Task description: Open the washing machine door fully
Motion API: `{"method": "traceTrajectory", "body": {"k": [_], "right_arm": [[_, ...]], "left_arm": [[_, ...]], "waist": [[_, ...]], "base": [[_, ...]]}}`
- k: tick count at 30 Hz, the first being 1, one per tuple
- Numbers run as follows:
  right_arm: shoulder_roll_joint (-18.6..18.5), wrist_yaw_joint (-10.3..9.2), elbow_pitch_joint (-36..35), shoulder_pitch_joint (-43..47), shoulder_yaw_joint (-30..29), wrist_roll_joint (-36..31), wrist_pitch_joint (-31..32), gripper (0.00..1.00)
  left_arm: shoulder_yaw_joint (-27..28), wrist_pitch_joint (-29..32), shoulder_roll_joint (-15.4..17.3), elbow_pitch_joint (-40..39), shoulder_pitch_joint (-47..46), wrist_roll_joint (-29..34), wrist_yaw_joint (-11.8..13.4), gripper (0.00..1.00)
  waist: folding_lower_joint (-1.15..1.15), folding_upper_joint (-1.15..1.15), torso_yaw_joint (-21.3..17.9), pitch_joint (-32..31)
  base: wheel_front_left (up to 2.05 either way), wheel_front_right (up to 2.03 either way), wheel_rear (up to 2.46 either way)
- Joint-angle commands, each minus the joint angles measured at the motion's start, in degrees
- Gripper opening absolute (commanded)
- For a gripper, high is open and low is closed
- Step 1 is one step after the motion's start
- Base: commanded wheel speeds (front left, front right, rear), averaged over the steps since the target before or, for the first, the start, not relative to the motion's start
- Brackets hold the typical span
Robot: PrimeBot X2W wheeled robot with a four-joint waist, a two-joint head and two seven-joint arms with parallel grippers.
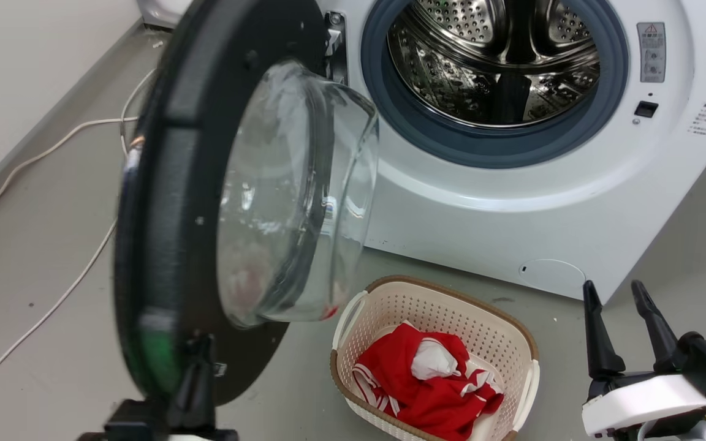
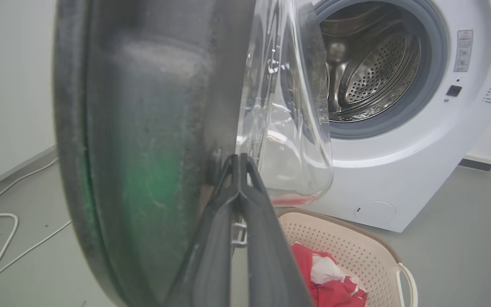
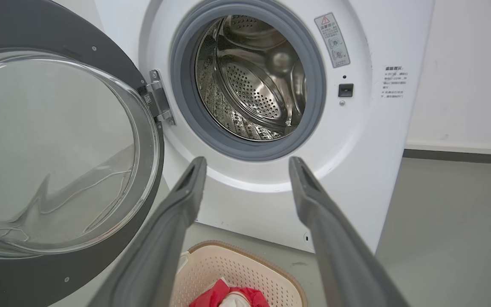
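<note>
At the lower free edge of the washing machine door [image 2: 143, 149], the left gripper [image 2: 240, 158] has its two fingers pressed together at the tips. They rest against the door's inner face, just beside the clear glass bowl [image 2: 288, 128]. Whether anything is nipped between them I cannot tell. A small metal latch [image 2: 239, 232] shows through the slit lower down the fingers.

The door rises up and away from this gripper, nearly edge-on to it, and stands out roughly square to the white machine front. Its broad face runs from the gripper back to the hinge [image 1: 334, 37] at the far end. The bowl bulges toward the gripper's right. Past the bowl on that side lies the drum opening [image 2: 373, 72], ringed in grey rubber.

Swinging the door wider looks to need a sweep to the gripper's left, away from the drum. The gripper sits on the inner side, at the end farthest from the hinge, which should give good leverage. The left arm is the one in contact.

The right gripper [image 1: 613, 288] hangs well apart from the door with fingers spread and nothing between them, pointing toward the machine. Between the two grippers, on the floor, sits a cream laundry basket [image 1: 390, 283] holding a red garment [image 1: 426, 380]. It lies to the right of the door, so it seems clear of a leftward swing.
</note>
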Motion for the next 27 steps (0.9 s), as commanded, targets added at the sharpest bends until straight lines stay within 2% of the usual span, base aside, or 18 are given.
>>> {"method": "traceTrajectory", "body": {"k": [1,6,14,27], "right_arm": [[0.06,-0.02,-0.32,-0.96,0.16,-0.49,0.30,1.00],[0.07,-0.01,-0.40,-1.35,-0.08,-0.66,0.55,1.00],[0.07,-0.02,-0.78,-2.06,-0.56,-0.85,0.91,1.00],[0.06,-0.02,-1.03,-3.21,-0.71,-0.91,1.08,1.00]], "left_arm": [[2.11,-0.77,0.79,0.97,-1.68,-0.97,0.44,0.00],[7.24,-1.53,1.70,3.25,-3.87,-3.44,1.95,0.00],[14.59,-2.25,5.62,8.38,-7.82,-6.44,2.27,0.00],[20.48,-1.72,12.86,19.21,-15.14,-10.82,-1.47,0.00]], "waist": [[0.00,0.00,-0.58,0.67],[0.00,0.00,-1.68,1.35],[0.00,0.00,-3.34,2.64],[0.00,0.00,-4.69,3.80]], "base": [[0.00,0.00,0.00],[0.00,0.00,0.00],[0.00,0.00,0.00],[0.00,0.00,0.00]]}}
